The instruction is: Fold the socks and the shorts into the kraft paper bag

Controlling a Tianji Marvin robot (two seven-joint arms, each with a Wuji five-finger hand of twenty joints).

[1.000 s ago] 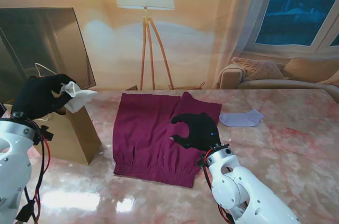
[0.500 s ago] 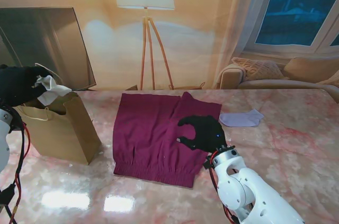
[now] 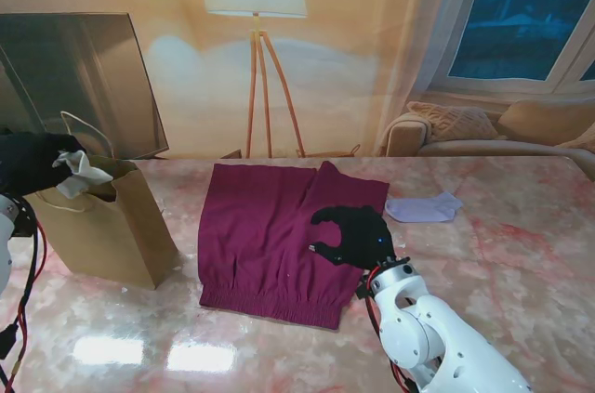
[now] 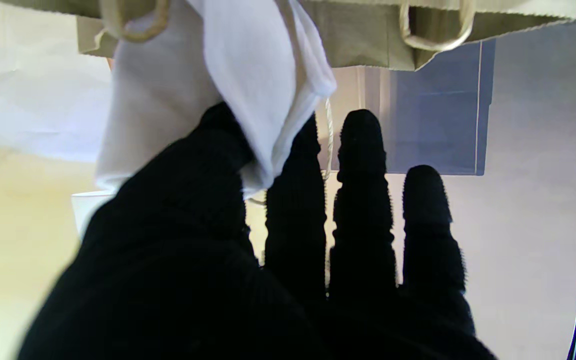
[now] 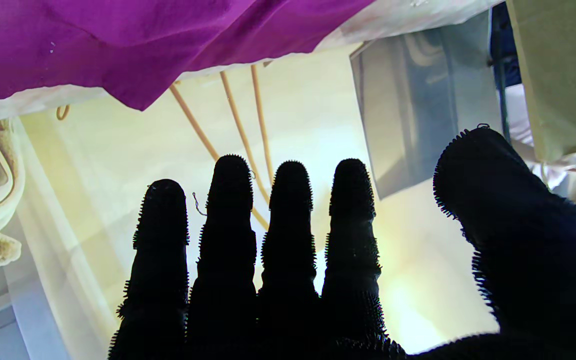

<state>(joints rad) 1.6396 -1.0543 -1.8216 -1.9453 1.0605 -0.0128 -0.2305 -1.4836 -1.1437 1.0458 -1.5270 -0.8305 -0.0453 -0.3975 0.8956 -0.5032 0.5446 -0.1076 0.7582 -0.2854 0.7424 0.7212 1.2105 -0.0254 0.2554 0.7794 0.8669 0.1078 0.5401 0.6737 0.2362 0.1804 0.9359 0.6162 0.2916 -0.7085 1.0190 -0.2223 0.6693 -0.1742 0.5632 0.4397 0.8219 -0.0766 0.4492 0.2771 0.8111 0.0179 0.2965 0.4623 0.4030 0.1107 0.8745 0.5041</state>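
Note:
My left hand (image 3: 33, 161) pinches a white sock (image 3: 79, 175) right over the open mouth of the kraft paper bag (image 3: 112, 235) at the table's left. In the left wrist view the sock (image 4: 208, 75) drapes between thumb and forefinger of that hand (image 4: 248, 250), with the bag's rim and rope handles (image 4: 433, 30) just past it. The maroon shorts (image 3: 270, 230) lie flat in the middle. My right hand (image 3: 358, 235) hovers open at their right edge, fingers spread; the right wrist view shows the hand (image 5: 318, 270) and the shorts (image 5: 118, 45). A second pale sock (image 3: 423, 207) lies to the right.
A dark panel (image 3: 84, 77) leans behind the bag. A floor lamp (image 3: 256, 58) stands beyond the table's far edge and a sofa (image 3: 493, 128) sits at the far right. Marble table top (image 3: 502, 254) stretches to the right of the shorts.
My left hand carried the white sock leftward over the bag and lowered it to just over the bag's mouth. The right hand shifted slightly right, off toward the shorts' edge.

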